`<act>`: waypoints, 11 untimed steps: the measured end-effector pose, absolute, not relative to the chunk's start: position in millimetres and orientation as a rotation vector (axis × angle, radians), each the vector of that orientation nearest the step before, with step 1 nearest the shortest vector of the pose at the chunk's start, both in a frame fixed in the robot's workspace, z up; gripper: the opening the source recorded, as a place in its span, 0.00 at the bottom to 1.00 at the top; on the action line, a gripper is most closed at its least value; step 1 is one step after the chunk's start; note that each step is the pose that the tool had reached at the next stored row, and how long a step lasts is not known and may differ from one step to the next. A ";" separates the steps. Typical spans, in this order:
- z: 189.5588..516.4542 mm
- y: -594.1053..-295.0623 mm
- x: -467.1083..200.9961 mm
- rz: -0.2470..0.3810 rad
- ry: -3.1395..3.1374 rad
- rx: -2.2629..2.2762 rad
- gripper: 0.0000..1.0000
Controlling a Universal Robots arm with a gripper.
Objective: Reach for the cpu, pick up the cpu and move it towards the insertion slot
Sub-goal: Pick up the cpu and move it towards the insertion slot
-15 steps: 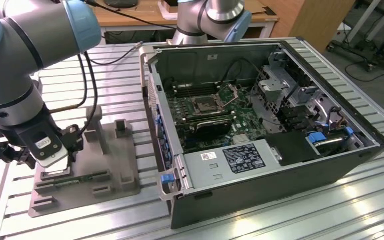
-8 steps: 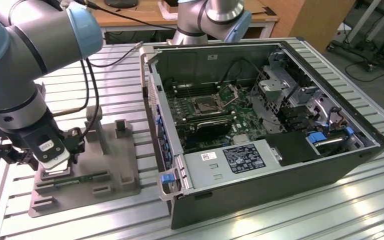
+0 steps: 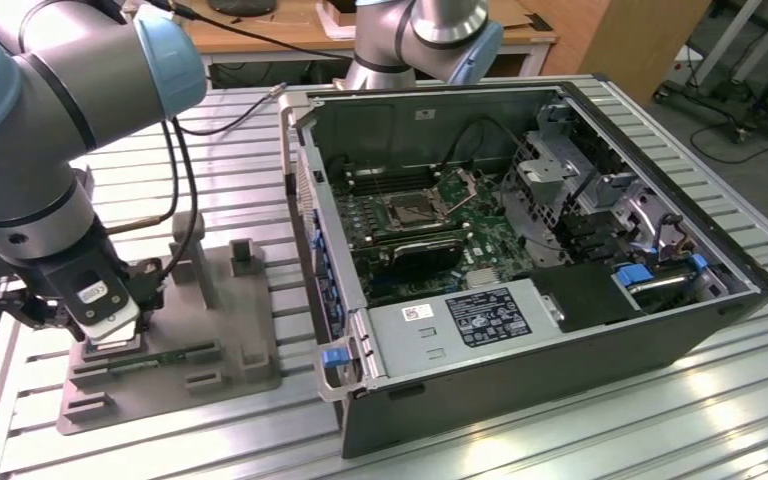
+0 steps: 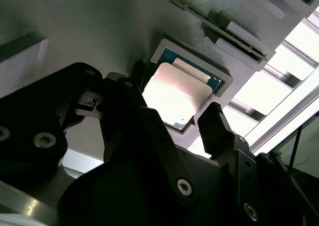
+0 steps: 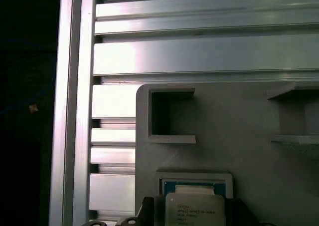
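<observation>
Gripper, jaws spread astride the cpu, chip lying in its recess by the grey holder's edge on the bench, insertion slot well apart inside the open computer case.

Silvery-topped cpu lies flat in a recess of the grey fixture; silver-framed insertion slot sits inside the case.

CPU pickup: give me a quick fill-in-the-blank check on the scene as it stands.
1. The gripper hangs over the cpu with its fingers ___, one on either side of it.
2. The cpu rests in a square recess of the ___ fixture.
3. The insertion slot lies ___ the computer case.
Missing words: open; grey; inside.
</observation>
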State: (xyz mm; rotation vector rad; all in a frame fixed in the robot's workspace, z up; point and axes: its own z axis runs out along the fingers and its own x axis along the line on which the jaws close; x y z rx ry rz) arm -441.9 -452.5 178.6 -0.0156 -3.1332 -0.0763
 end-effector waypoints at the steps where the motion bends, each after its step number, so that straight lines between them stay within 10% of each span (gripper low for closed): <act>1: 178.6 -452.5 -441.9 -0.076 -3.133 -0.016 0.70; 11: 178.6 -452.5 -441.9 -0.076 -3.133 -0.017 0.55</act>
